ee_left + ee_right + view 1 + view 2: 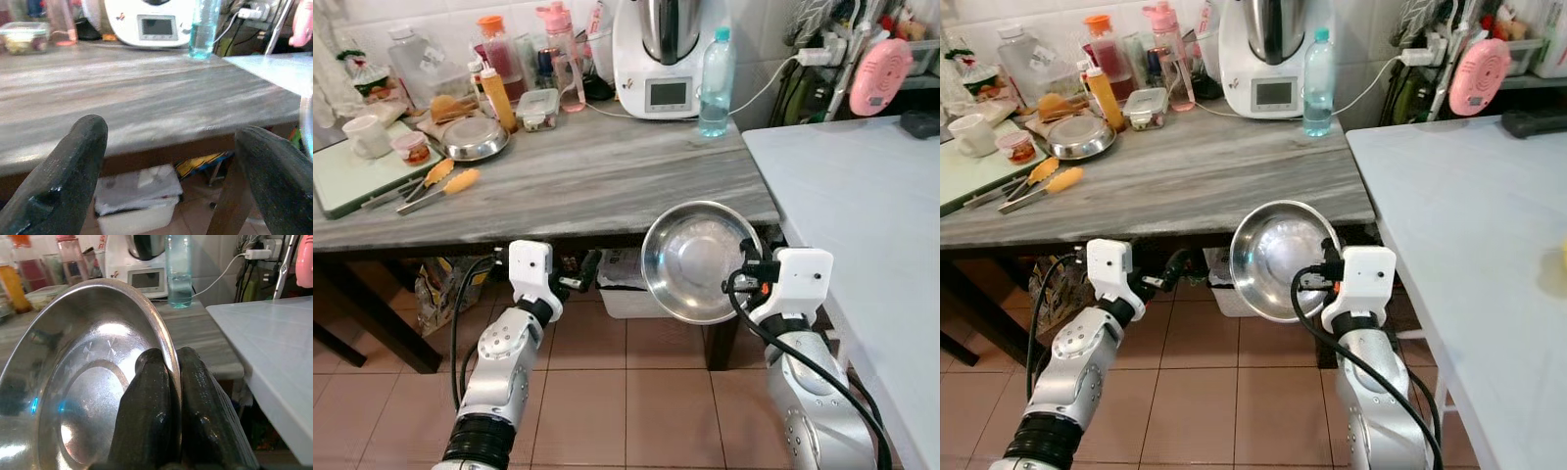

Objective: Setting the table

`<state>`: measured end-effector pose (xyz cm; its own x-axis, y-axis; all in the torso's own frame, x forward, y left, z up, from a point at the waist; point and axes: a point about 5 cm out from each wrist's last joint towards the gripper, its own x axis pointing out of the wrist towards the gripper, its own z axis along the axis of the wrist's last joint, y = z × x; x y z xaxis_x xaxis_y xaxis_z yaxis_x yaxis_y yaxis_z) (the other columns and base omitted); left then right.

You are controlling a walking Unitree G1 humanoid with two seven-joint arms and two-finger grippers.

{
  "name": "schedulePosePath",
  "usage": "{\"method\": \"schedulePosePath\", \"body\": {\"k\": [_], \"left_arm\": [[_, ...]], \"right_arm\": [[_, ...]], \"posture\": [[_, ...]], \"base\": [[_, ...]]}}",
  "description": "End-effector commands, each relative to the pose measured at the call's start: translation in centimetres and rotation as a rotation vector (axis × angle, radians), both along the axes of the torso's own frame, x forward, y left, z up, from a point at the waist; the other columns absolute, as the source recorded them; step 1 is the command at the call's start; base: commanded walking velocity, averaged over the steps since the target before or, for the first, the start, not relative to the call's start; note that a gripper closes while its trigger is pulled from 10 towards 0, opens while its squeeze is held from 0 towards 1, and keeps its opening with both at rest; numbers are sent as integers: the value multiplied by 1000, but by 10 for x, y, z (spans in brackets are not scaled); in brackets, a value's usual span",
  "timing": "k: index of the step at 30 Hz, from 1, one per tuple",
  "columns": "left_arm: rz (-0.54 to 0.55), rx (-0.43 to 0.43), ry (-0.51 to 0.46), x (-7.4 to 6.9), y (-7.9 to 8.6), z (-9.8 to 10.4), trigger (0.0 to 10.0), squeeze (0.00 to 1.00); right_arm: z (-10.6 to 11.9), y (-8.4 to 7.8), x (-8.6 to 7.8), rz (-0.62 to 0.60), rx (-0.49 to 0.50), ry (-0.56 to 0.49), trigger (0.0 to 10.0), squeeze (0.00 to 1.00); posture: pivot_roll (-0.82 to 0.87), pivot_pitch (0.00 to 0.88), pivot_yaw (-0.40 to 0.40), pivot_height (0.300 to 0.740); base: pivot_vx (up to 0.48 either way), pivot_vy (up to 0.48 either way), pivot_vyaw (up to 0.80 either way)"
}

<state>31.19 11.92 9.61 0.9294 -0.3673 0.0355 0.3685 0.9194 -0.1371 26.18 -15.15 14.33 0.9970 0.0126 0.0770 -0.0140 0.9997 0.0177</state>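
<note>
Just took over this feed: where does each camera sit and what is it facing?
Head eyes: look down at the grey wooden table; both silver arms show.
Left wrist: looks between open black fingers along the table edge.
Right wrist: fingers pinch the round steel bowl rim.
All views share the clear water bottle.

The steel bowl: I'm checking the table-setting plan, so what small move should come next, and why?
Probably swing the right tool up over the grey wooden table. Its fingers pinch the steel bowl by the rim, tilted, below the table tops and over the floor, so it needs lifting before it can be set down.
</note>
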Motion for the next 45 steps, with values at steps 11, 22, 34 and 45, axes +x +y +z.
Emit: {"method": "schedulePosePath", "body": {"k": [11,22,34,45], "left_arm": [[2,12,1,-1,3,-1,10000,0],[-3,15,22,-3,4,-3,10000,0],[-98,96,-46,-22,17,8,10000,0],[-250,218,-1,-53,40,10,10000,0]], "right_arm": [[5,0,0,0,-1,-22,10000,0],[4,-1,0,-17,18,-14,10000,0],[1,1,-2,-14,25,0,10000,0],[-2,10,3,10,58,12,10000,0]], "posture": [[-134,0,100,740],[-135,4,97,740],[-120,15,102,740],[-76,23,106,740]], "base": [[480,0,102],[452,0,0],[0,0,0],[0,0,0]]}}
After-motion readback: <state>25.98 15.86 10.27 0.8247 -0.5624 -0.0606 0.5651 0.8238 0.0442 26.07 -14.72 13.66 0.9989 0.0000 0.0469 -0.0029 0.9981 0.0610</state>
